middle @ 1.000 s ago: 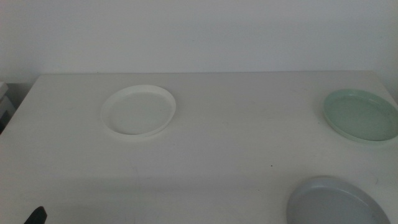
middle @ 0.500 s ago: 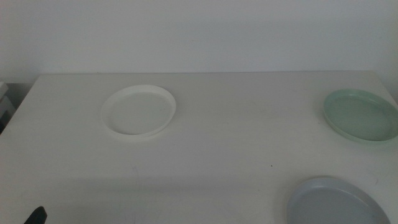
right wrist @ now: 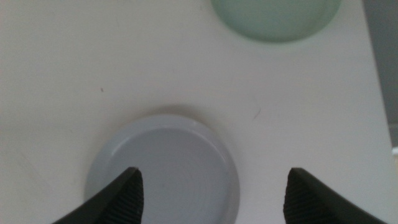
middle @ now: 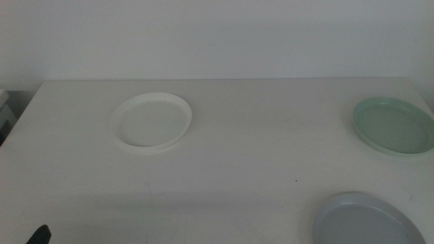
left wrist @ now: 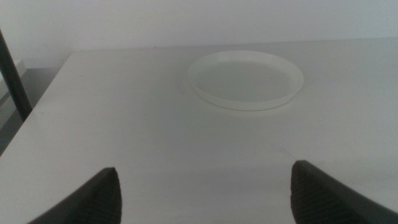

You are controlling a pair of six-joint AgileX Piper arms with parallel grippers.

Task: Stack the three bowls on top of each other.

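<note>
Only the right gripper has moved since a second ago: bowls same spots, left gripper tip same corner. White bowl (left wrist: 246,79) sits alone on the table (middle: 258,156), well ahead of the left gripper (left wrist: 205,193), jaws released wide, holding nothing. Grey bowl (right wrist: 165,171) lies under and between the right gripper's (right wrist: 211,193) jaws, also spread wide, not touching it. Mint green bowl (right wrist: 277,15) beyond the grey one, apart from it. No bowls stacked yet.
</note>
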